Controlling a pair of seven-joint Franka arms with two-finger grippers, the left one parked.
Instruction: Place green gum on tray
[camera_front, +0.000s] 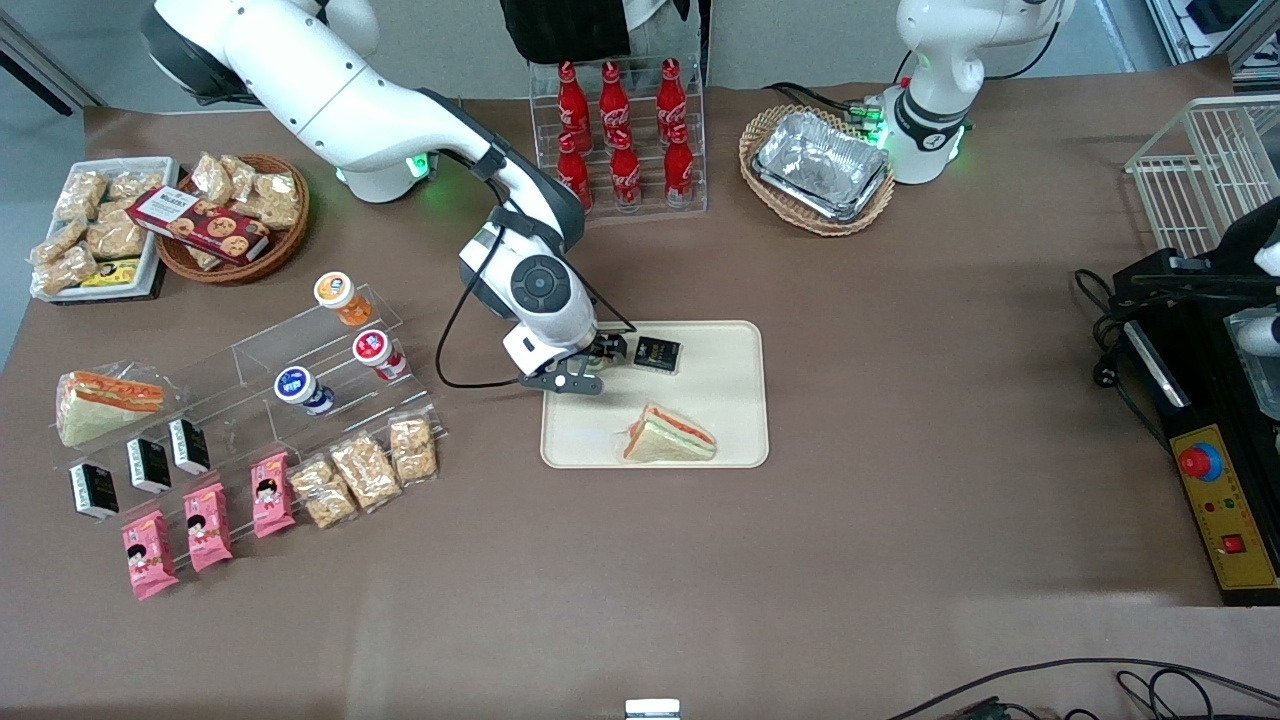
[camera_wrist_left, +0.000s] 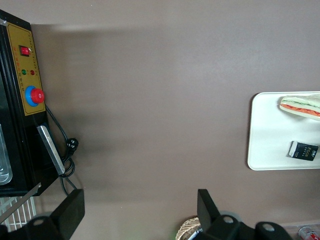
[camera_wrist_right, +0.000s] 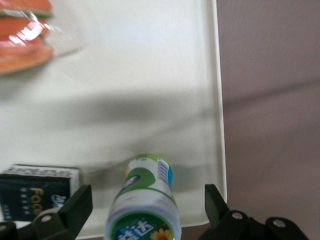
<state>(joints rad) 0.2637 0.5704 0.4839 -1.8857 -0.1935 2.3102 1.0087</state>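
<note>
The green gum (camera_wrist_right: 145, 200), a green-labelled bottle with a white cap ringed in green, stands on the cream tray (camera_wrist_right: 150, 75) near its rim. My right gripper (camera_wrist_right: 145, 212) is open, with one finger (camera_wrist_right: 75, 205) on each side of the bottle and clear gaps between. In the front view the gripper (camera_front: 598, 362) hangs over the tray (camera_front: 720, 420) at its corner toward the working arm, farthest from the camera, and hides the gum. The tray also shows in the left wrist view (camera_wrist_left: 270, 145).
A black packet (camera_front: 658, 354) and a wrapped sandwich (camera_front: 670, 437) lie on the tray. An acrylic stand holds orange-capped (camera_front: 340, 296), red-capped (camera_front: 376, 350) and blue-capped (camera_front: 300, 388) bottles. A cola rack (camera_front: 620, 130) and a wicker basket of foil trays (camera_front: 820, 165) stand farther back.
</note>
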